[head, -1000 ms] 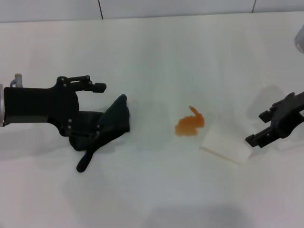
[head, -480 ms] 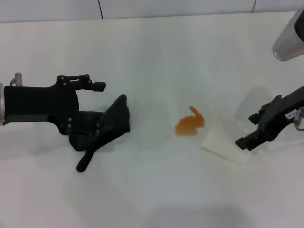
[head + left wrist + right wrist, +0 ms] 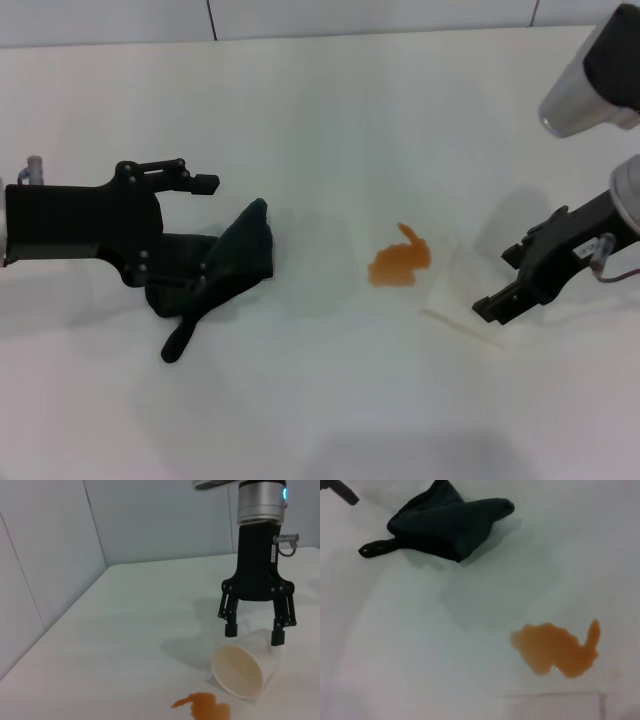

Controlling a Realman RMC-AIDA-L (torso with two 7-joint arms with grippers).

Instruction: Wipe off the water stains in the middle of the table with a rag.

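Note:
The orange water stains (image 3: 400, 265) lie in the middle of the white table (image 3: 320, 120); they also show in the left wrist view (image 3: 202, 706) and the right wrist view (image 3: 555, 649). The dark rag (image 3: 230, 260) lies to their left, its tail pointing to the front. It also shows in the right wrist view (image 3: 445, 525). My left gripper (image 3: 205, 232) is open at the rag, its lower finger over the cloth. My right gripper (image 3: 498, 280) is open, its fingers either side of the cup, as the left wrist view (image 3: 253, 635) shows.
A white paper cup (image 3: 462, 295) lies on its side just right of the stains, its mouth toward them (image 3: 240, 672). A grey wall (image 3: 300, 15) borders the table's far edge.
My right arm has moved left, bringing its open gripper over the lying cup. The left gripper, the rag and the stains have not moved.

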